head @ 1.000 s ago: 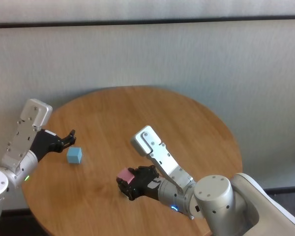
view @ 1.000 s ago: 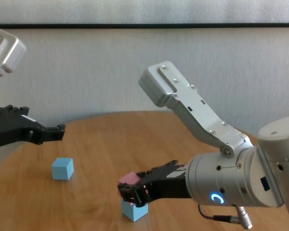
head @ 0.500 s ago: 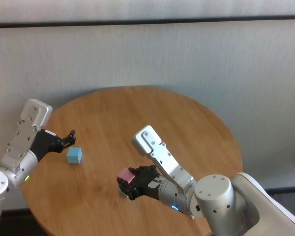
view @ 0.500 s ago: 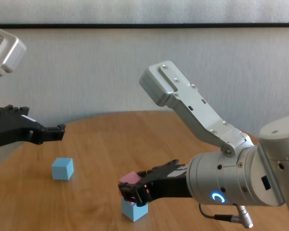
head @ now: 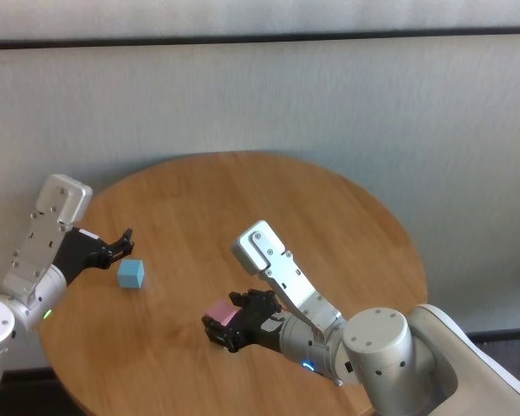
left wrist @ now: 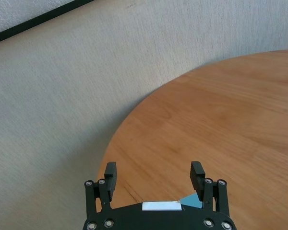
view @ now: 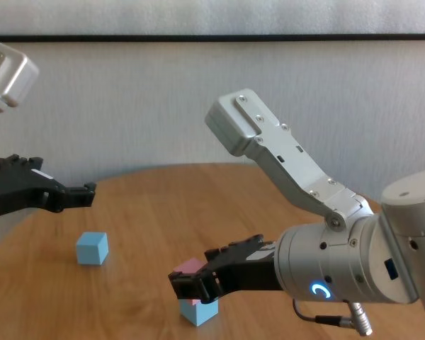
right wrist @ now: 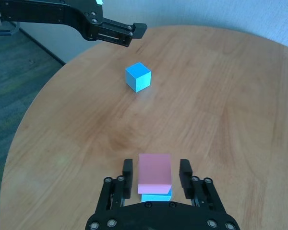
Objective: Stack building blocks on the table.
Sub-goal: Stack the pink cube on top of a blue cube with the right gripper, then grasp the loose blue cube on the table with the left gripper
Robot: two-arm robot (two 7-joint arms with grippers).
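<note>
A pink block (right wrist: 155,173) rests on a light blue block (right wrist: 156,197) near the table's (head: 286,208) middle; the pair also shows in the chest view, pink (view: 188,269) over blue (view: 198,310). My right gripper (right wrist: 156,167) is open, its fingers on either side of the pink block with a small gap on each side. A second light blue block (head: 131,274) sits alone at the table's left. My left gripper (head: 126,240) is open and empty, hovering just behind that block, a corner of which (left wrist: 192,201) shows in the left wrist view.
The round table's edge curves to the left of the lone block. A pale wall stands behind the table. My right forearm (view: 283,163) arches over the table's right side.
My right gripper has lowered the pink block onto the blue block and opened its fingers. The left arm and the lone blue block have not moved.
</note>
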